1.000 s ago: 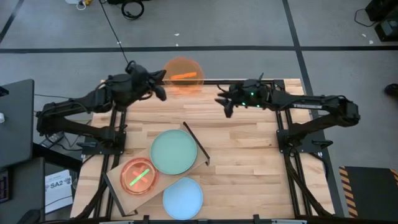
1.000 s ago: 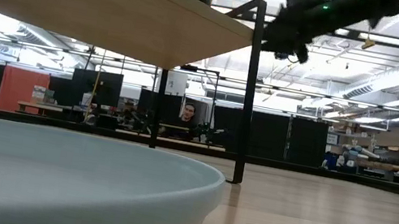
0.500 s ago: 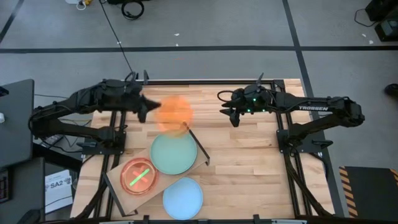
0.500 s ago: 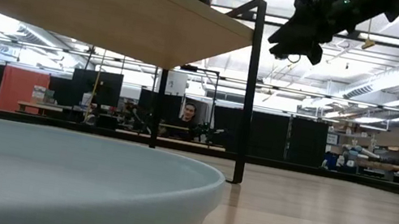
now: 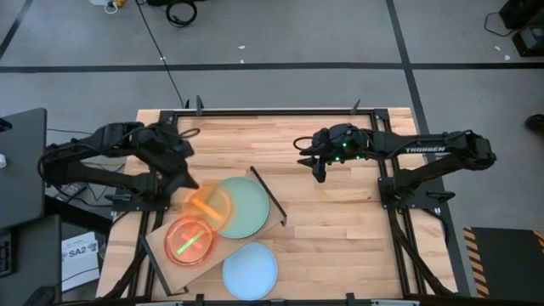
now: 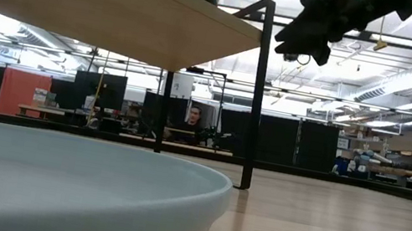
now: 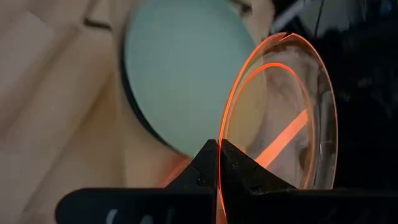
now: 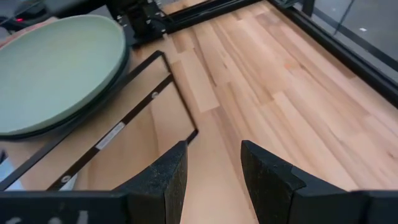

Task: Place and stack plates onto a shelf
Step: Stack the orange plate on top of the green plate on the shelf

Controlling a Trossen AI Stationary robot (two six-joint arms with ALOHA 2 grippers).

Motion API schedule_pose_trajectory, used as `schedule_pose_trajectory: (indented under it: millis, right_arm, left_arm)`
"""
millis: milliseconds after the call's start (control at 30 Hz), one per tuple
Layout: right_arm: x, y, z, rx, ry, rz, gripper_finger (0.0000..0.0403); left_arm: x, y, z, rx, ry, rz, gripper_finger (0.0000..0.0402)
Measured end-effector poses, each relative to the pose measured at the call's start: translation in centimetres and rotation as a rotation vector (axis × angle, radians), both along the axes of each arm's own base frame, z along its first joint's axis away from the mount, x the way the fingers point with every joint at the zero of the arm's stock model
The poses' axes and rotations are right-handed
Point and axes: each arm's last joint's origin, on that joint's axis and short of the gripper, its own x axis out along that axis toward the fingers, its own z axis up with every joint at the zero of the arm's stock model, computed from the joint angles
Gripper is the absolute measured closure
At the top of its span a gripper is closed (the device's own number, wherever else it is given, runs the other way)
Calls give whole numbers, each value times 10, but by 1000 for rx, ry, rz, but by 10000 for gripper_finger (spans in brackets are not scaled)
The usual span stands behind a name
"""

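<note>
Left tool (image 7: 219, 163) clamped tight on the rim of a see-through orange plate (image 5: 208, 204), carried tilted above the shelf (image 5: 166, 252) at about eight o'clock on the surface (image 5: 340, 221), overlapping the nine o'clock edge of the mint-green plate (image 5: 242, 206). Beneath the mint-green one, a dark rim showing, resting on the shelf. At seven o'clock from it, a pink plate (image 5: 189, 242) with a green streak, also on the shelf. At six o'clock, off the shelf, a light-blue plate (image 5: 250, 270) flat on the surface. Right tool (image 8: 211, 165) empty, fingers (image 8: 264, 168) spread apart, hovering at one o'clock above bare wood, near the shelf's black frame (image 5: 269, 195).
</note>
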Motion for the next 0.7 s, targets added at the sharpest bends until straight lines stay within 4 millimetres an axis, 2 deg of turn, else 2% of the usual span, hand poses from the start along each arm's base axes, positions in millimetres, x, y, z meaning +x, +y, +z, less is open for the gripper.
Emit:
schedule_pose_trajectory:
  millis: [333, 700]
  right_arm:
    - [4, 25, 2, 65, -26, 61, 247]
    - [3, 56, 2, 97, -28, 129, 247]
  left_arm:
    - [-4, -31, -2, 42, 33, -194, 391]
    - [-15, -55, -7, 53, 129, -225, 391]
